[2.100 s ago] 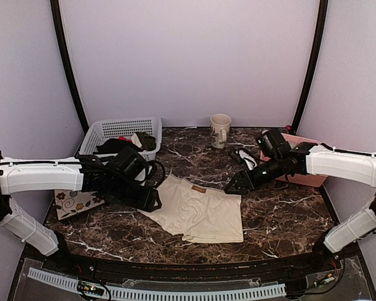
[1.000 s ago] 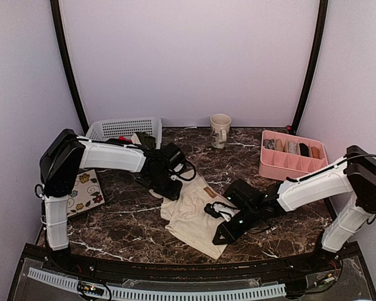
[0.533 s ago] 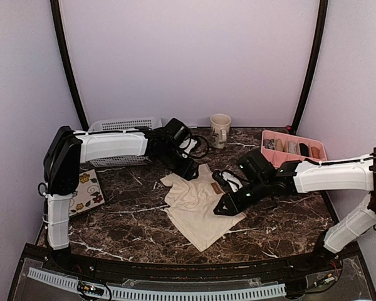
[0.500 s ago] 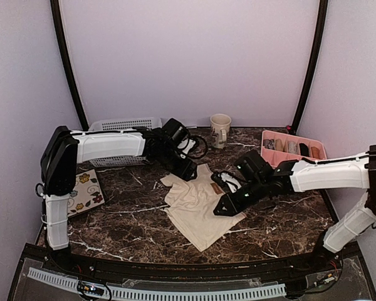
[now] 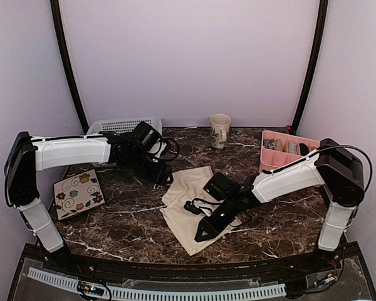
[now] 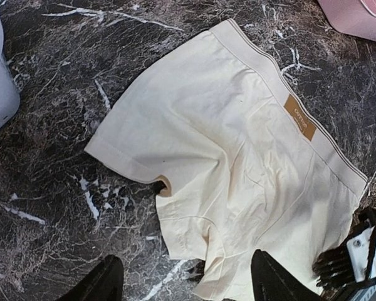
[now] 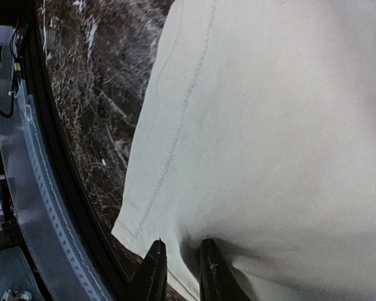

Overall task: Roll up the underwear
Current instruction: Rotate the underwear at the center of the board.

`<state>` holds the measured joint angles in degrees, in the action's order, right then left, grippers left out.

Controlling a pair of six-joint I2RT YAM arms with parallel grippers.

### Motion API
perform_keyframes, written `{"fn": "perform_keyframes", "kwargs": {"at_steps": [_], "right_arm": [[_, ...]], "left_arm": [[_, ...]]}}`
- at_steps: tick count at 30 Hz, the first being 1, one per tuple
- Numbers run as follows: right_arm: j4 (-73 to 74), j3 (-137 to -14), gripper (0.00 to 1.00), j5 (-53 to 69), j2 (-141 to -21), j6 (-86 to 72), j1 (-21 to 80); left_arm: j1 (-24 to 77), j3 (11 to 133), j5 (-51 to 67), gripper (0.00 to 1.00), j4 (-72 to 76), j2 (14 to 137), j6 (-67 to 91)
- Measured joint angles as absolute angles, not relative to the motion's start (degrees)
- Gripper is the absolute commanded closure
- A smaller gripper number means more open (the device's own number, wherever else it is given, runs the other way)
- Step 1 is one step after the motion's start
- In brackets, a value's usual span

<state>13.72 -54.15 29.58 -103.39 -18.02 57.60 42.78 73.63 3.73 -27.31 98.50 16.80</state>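
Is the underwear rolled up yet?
Not yet. The underwear lies spread out on the marble table, with its waistband and leg openings showing.

Left arm (image 5: 69, 150): stretched forward and rightward, held low. Left gripper (image 5: 162, 177) angled down, jaws spread wide, fingers (image 6: 103, 287) well apart. Right arm (image 5: 288, 179): elbow raised, forearm reaching leftward and nearward. Right gripper (image 5: 202, 234) tipped down, jaws nearly together, narrow slit between; whether clamped unclear.
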Motion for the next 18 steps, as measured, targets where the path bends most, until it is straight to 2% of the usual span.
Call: {"fn": "perform_keyframes", "kwargs": {"at_steps": [5,10,14,18], "right_arm": [[13.3,-59.2,0.78,34.4,-107.9,-19.6,63.2],[13.9,-62.5,0.74,35.7,-105.9,-21.1,65.1],[13.3,-60.6,0.72,34.0,-97.6,-22.0,61.3],[11.9,-58.9,0.73,31.7,-91.4,-21.5,52.0]], "left_arm": [[42.5,71.0,3.0,0.31,-27.3,96.2,18.0],[42.2,70.4,2.7,0.39,-27.1,95.9,18.0],[42.2,70.9,3.2,0.44,-26.9,96.6,17.5],[42.2,70.7,4.5,0.47,-25.8,96.6,17.3]]}}
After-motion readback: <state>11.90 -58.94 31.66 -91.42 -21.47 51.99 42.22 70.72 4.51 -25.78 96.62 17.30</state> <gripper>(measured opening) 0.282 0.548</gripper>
